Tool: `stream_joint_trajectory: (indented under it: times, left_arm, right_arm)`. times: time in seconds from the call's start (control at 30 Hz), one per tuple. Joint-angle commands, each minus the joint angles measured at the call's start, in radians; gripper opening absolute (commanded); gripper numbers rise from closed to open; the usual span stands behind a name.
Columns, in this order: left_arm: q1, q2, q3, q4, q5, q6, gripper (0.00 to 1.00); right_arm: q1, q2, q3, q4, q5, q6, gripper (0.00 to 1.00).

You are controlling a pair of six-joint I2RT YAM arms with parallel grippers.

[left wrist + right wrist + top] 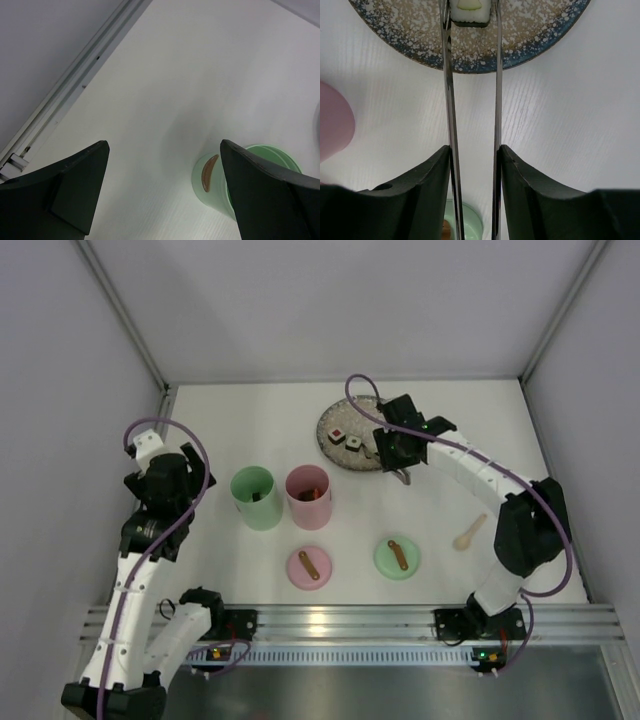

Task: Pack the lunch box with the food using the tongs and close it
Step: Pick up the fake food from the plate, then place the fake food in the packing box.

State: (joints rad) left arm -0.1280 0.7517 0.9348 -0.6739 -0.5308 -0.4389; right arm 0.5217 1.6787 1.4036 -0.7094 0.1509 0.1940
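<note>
Tongs [451, 100] sit clamped in the right hand [474, 152], their two arms reaching forward to flank a sushi roll [468, 12] on the speckled plate [530, 45]. The left hand [164, 150] hangs wide open over the white surface [200, 75], with a green cup [220, 200] just beside it. Grey walls enclose the surface.

Two cups [256, 498] [308, 497], two lids [309, 565] [397, 558], one speckled plate [330, 420], two sushi rolls [337, 432] [354, 442], one tongs [449, 100], one wooden spoon [469, 532]
</note>
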Motion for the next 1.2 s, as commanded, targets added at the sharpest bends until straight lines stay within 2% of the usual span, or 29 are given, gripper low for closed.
stream_joint_trajectory:
  times: [0.0,0.1,0.17,0.5,0.63,0.87,1.17]
  left_arm:
    - [-0.005,0.02,0.013,0.025,0.012,0.012,0.99]
    - [-0.007,0.025,0.009,0.025,0.022,0.019,0.99]
    - [-0.007,0.024,0.01,0.025,0.02,0.017,0.99]
    - [-0.001,-0.049,-0.007,0.023,-0.003,0.02,0.99]
    - [-0.001,-0.04,-0.002,0.023,-0.001,0.02,0.99]
    - [0.004,-0.022,0.001,0.023,0.002,0.017,0.99]
    - [0.016,-0.035,0.001,0.017,-0.054,0.009,0.99]
  right_arm:
    - [-0.017,0.001,-0.025,0.058,-0.02,0.009,0.43]
    - [-0.015,-0.002,-0.023,0.056,-0.034,0.009,0.32]
    - [-0.015,-0.013,-0.015,0.044,-0.018,0.01,0.29]
    - [0.023,-0.137,0.145,-0.035,0.036,-0.025,0.27]
    - [0.083,-0.158,0.224,-0.045,-0.004,-0.051,0.27]
    - [0.263,-0.151,0.353,-0.039,-0.172,-0.087,0.27]
    - [0.462,-0.07,0.402,-0.009,-0.2,-0.111,0.27]
